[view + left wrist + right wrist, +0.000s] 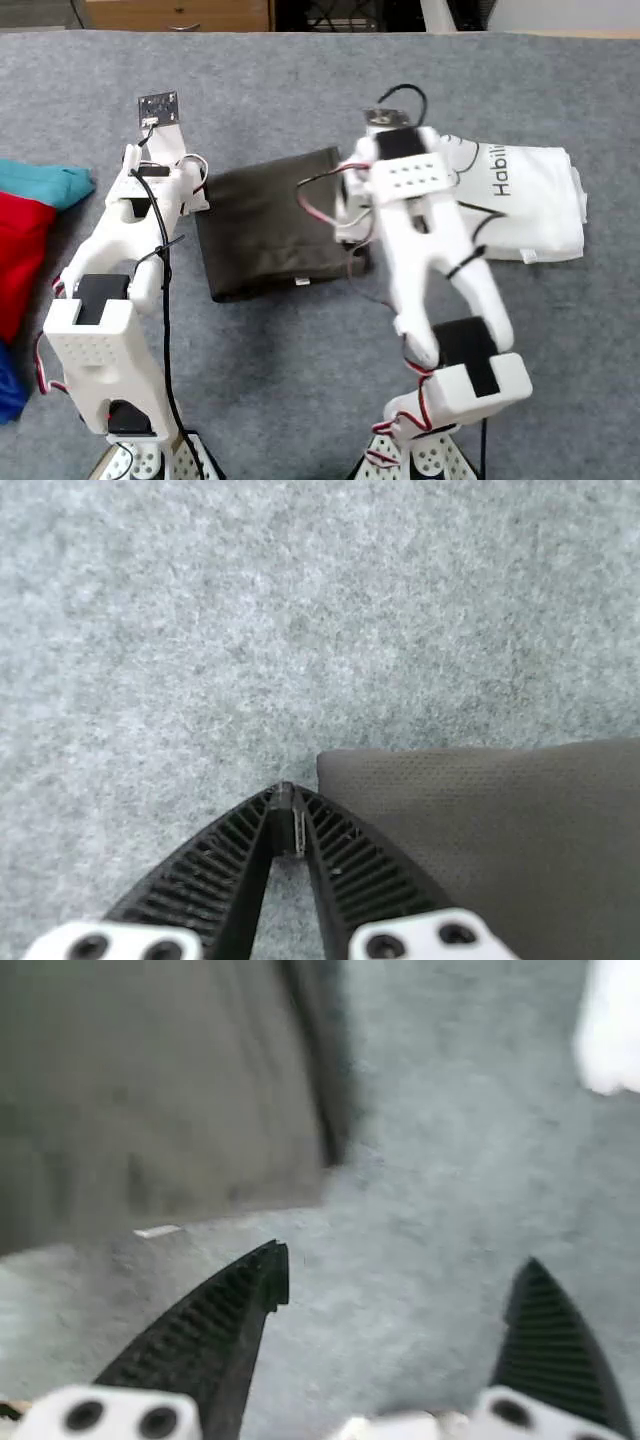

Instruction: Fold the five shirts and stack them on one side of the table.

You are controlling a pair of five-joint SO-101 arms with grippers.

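A dark folded shirt [272, 222] lies flat in the middle of the grey table, between my two arms. My left gripper [286, 815] is shut with nothing in it, its tip low over the cloth surface just beside one corner of the dark shirt [480, 830]. My right gripper [400, 1270] is open above bare table next to another corner of the dark shirt [150, 1090]. A folded white shirt [525, 200] with dark print lies to the right, past the right arm [425, 230]. Its edge [612, 1030] shows in the right wrist view.
At the table's left edge lie a teal shirt [45, 182], a red shirt [20, 255] and a bit of blue cloth [8, 385], loosely piled. Wooden furniture [180, 14] stands behind the table. Bare grey surface lies in front of the dark shirt.
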